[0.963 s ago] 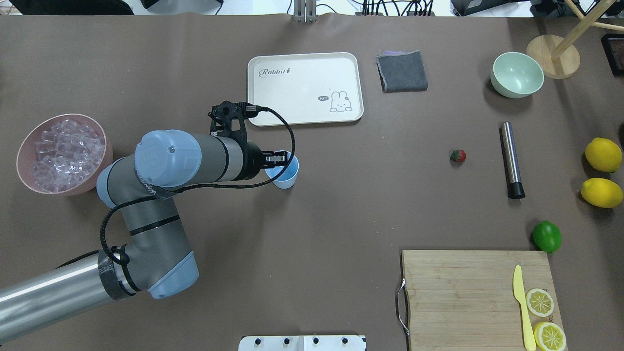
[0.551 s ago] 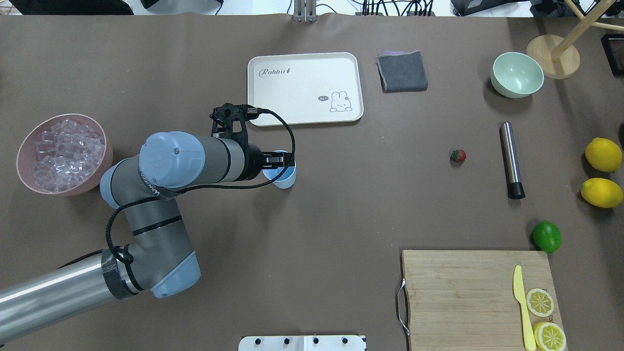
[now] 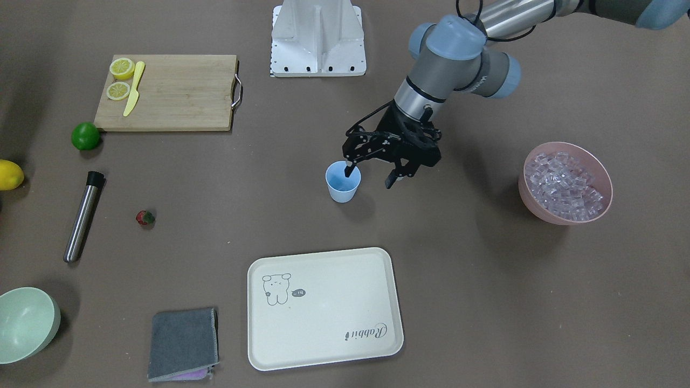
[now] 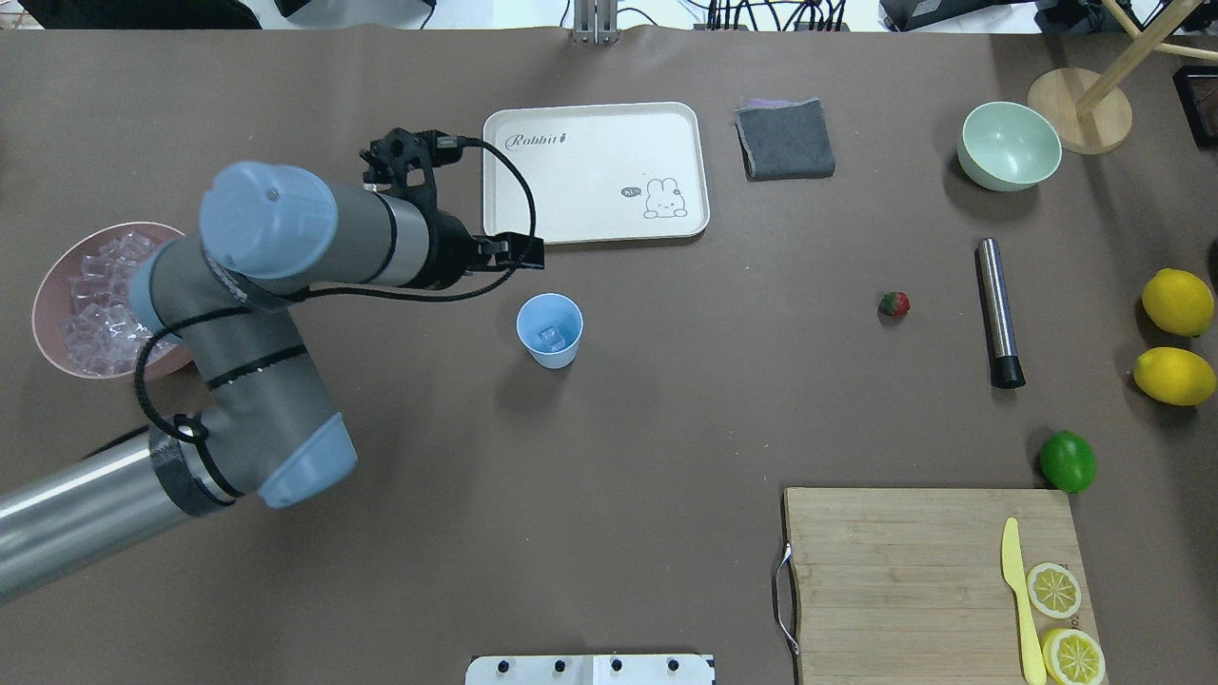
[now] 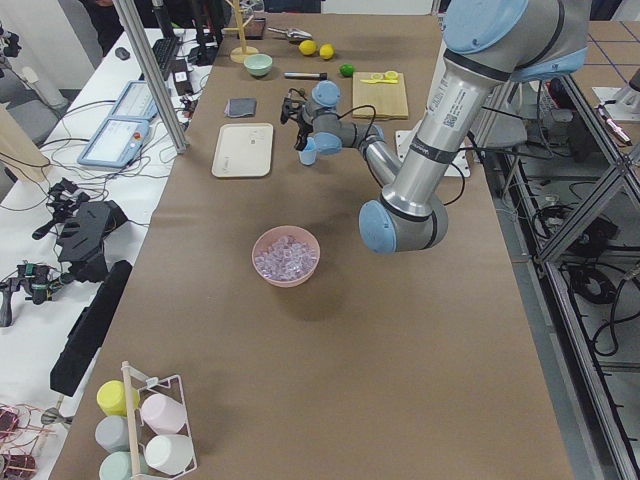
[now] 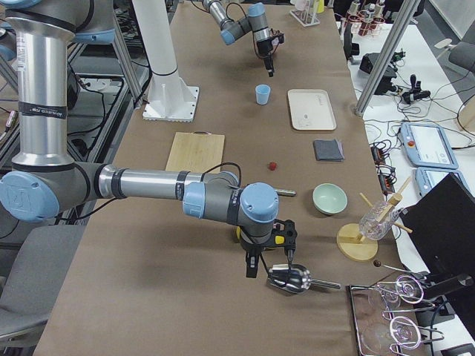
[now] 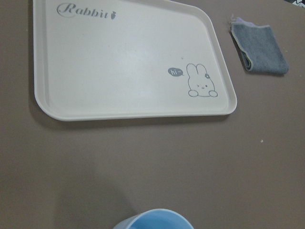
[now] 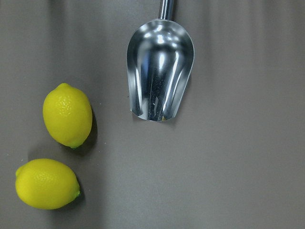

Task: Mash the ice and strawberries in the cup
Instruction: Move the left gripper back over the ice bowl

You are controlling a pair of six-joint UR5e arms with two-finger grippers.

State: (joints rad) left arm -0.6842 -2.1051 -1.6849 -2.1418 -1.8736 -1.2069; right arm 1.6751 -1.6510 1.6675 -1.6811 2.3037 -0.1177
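The light-blue cup (image 4: 550, 330) stands upright mid-table with one clear ice cube (image 4: 550, 335) in it. My left gripper (image 3: 371, 176) is open and empty. It hangs above the table just beside the cup, on the side toward the pink bowl, and in the overhead view (image 4: 519, 249) it is between cup and tray. More ice (image 4: 81, 304) fills the pink bowl (image 3: 544, 215). The strawberry (image 4: 893, 303) lies alone on the table far right of the cup. The cup's rim (image 7: 155, 219) shows at the bottom of the left wrist view. My right gripper (image 6: 269, 261) hovers over a metal scoop (image 8: 159, 71); it is open.
A cream tray (image 4: 595, 171) and grey cloth (image 4: 785, 138) lie beyond the cup. A steel muddler (image 4: 997, 312), green bowl (image 4: 1009, 146), lime (image 4: 1067, 461), two lemons (image 4: 1178, 303) and a cutting board (image 4: 937, 580) with knife and lemon slices are on the right.
My left gripper was over the cup's mouth. It has moved away toward the tray's near corner, and an ice cube now shows in the cup.
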